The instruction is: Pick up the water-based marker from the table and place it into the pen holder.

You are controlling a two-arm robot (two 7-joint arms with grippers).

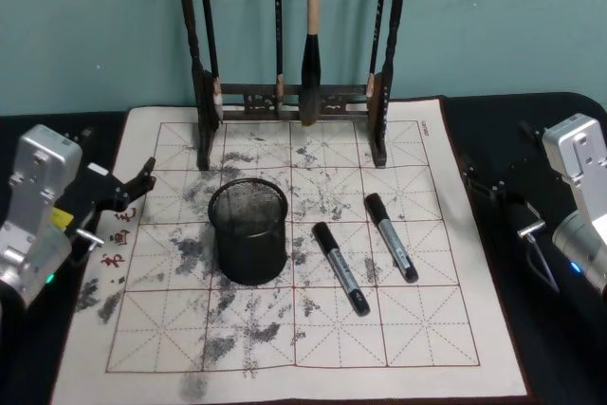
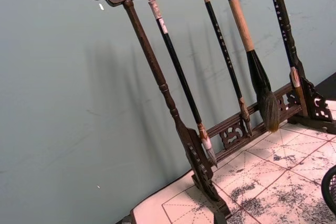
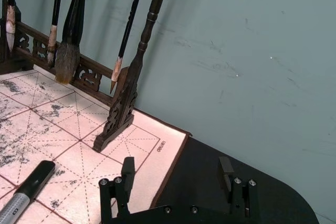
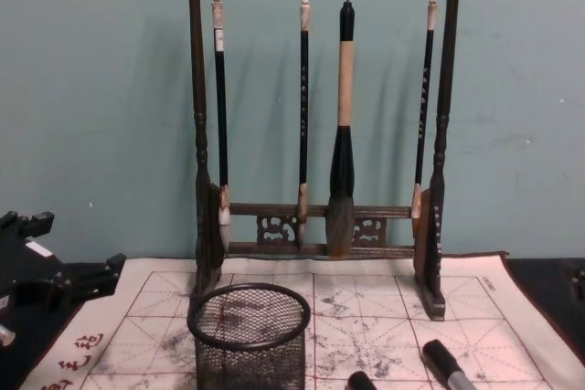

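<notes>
At 9 o'clock of the mat (image 1: 427,329), over its edge, the left gripper (image 1: 140,187) points inward with its fingers (image 1: 148,173) released and apart, grasping nothing. Red printed characters (image 1: 118,236) lie just beside it on the cream felt. Across at 3 o'clock the right gripper (image 3: 176,163) sits over the dark table (image 1: 503,130), just off the mat. Its wrist view shows both fingers (image 3: 126,171) spread wide, holding nothing and touching neither marker. Two markers lie on the ink-stained grid, well apart from both grippers: the left marker (image 1: 341,268) just at 3 o'clock of the pen holder (image 1: 248,255), and the right marker (image 1: 391,237) beside it, farther toward 3 o'clock and nearer the right gripper. Both lie flat and roughly parallel, black caps toward 12 o'clock, grey barrels slanting toward 5 o'clock, touching neither each other nor the cup. I cannot tell which of the two is the water-based one. The pen holder stands upright, mouth up, a little toward 9 o'clock of the mat's middle — squarely between the left gripper and the markers, while from the right gripper to the right marker runs open mat. At 12 o'clock the tall wooden brush rack (image 1: 294,98) stands along the mat's far edge, four brushes (image 4: 343,116) hanging from its top bar — behind the cup and the markers.
</notes>
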